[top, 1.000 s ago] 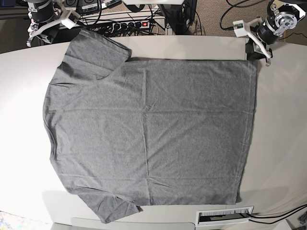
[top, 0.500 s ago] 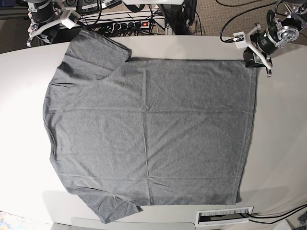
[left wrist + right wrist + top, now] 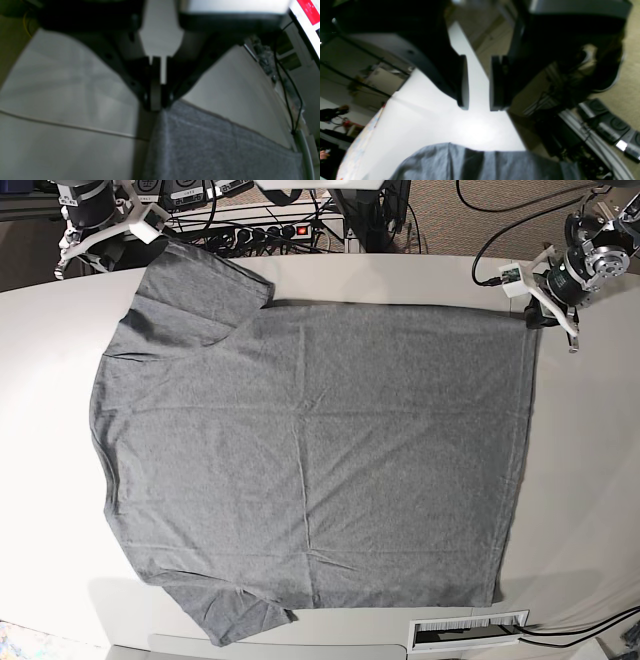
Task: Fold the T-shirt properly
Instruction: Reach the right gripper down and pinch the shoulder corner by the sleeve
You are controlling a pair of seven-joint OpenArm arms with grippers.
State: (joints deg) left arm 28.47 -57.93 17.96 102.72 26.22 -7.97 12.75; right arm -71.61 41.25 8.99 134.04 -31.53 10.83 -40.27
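Note:
The heather-grey T-shirt (image 3: pixel 310 450) lies spread flat on the white table (image 3: pixel 590 460), sleeves toward the left of the base view and its hem along the right. My left gripper (image 3: pixel 540 317) sits at the hem's far right corner. In the left wrist view its jaws (image 3: pixel 157 106) are pressed together right where the corner of the T-shirt (image 3: pixel 212 150) comes up to the tips. My right gripper (image 3: pixel 100 242) hovers at the far left beyond the upper sleeve. Its jaws (image 3: pixel 478 108) stand apart with nothing between them, above bare table, with the T-shirt's edge (image 3: pixel 482 165) below.
A power strip with a red switch (image 3: pixel 270 230) and cables lie behind the table's far edge. A white slotted plate (image 3: pixel 468 630) sits at the near edge. Bare table runs along the right of the T-shirt's hem.
My left gripper has shifted slightly to the right at the hem corner and its jaws have closed there. The right arm and that corner of the T-shirt have also moved slightly.

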